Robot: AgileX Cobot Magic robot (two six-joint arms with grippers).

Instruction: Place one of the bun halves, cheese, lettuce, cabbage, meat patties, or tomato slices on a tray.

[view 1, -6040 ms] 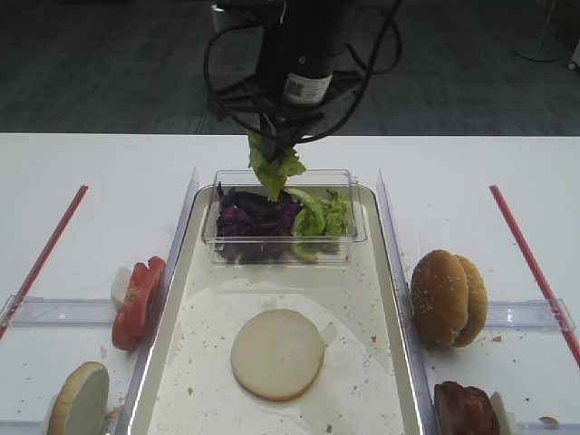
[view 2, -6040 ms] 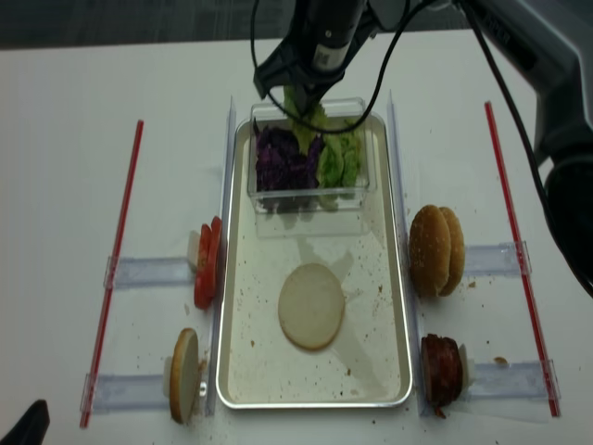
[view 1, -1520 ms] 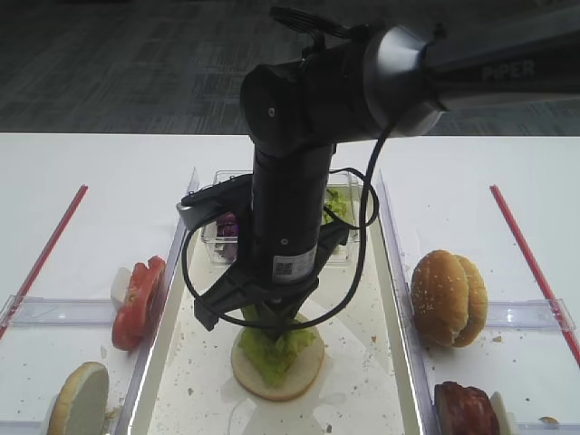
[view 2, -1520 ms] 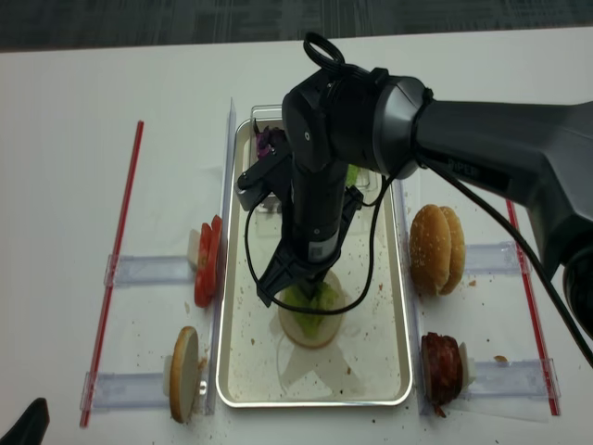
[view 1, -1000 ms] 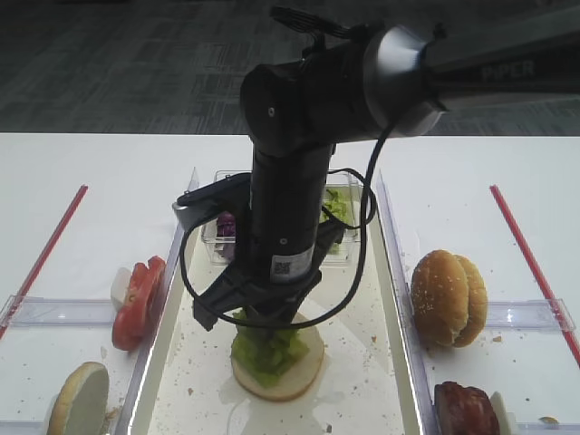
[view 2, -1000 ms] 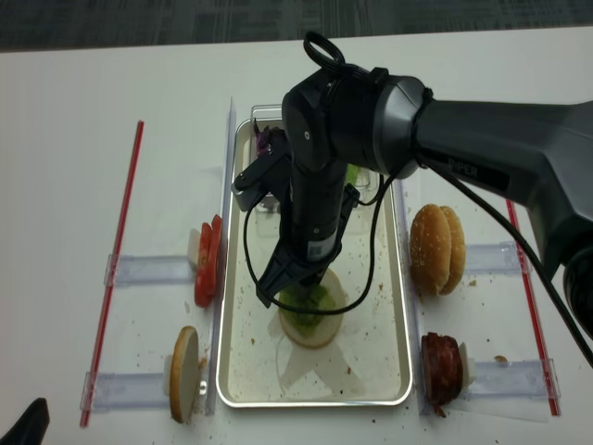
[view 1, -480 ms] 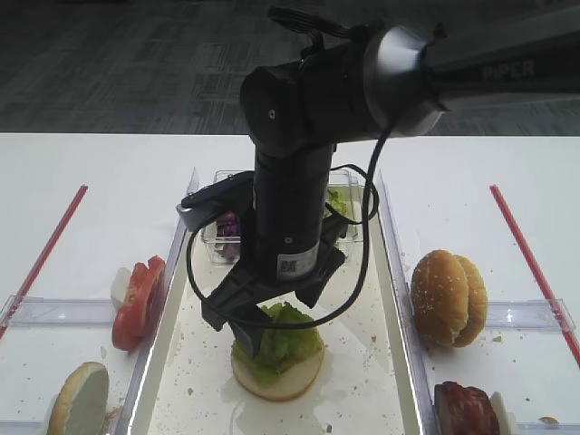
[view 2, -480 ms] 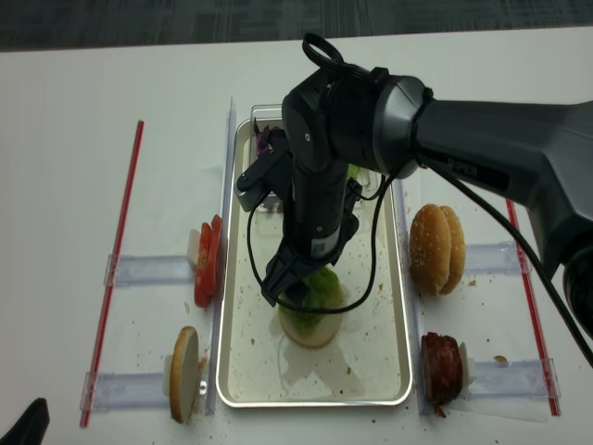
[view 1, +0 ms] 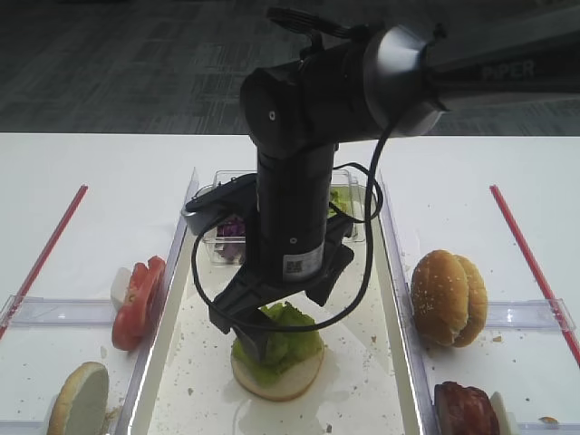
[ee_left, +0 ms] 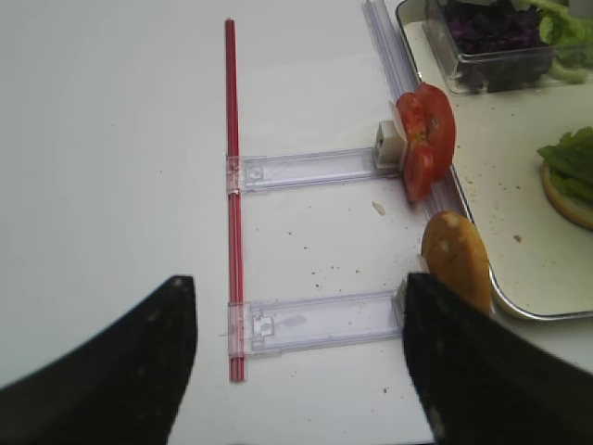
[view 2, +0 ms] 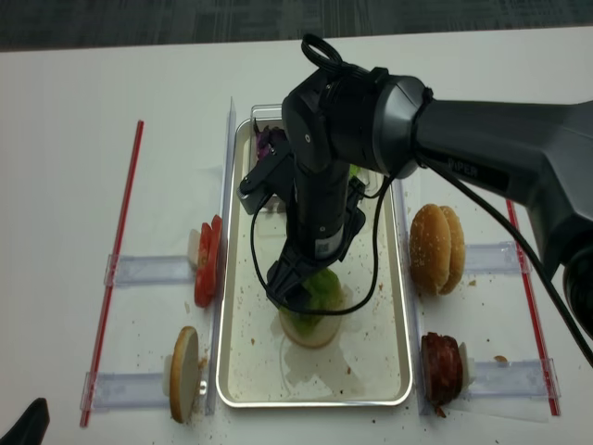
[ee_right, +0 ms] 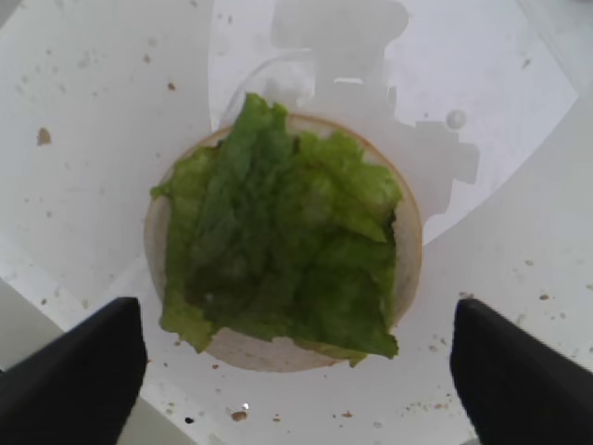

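Lettuce (ee_right: 283, 250) is lying on a bun half (ee_right: 408, 243) in the tray (view 1: 385, 290), while the right pincer (ee_right: 287, 348) is hovering above, spread wide and released.

"PIPER" stands in pale letters on the grey arm (view 1: 507, 54) at the upper right of the first high view, and again, small, on the same arm right of centre in the second high view. A white sticker (view 1: 292, 265) with a small code sits on the wrist; unreadable.
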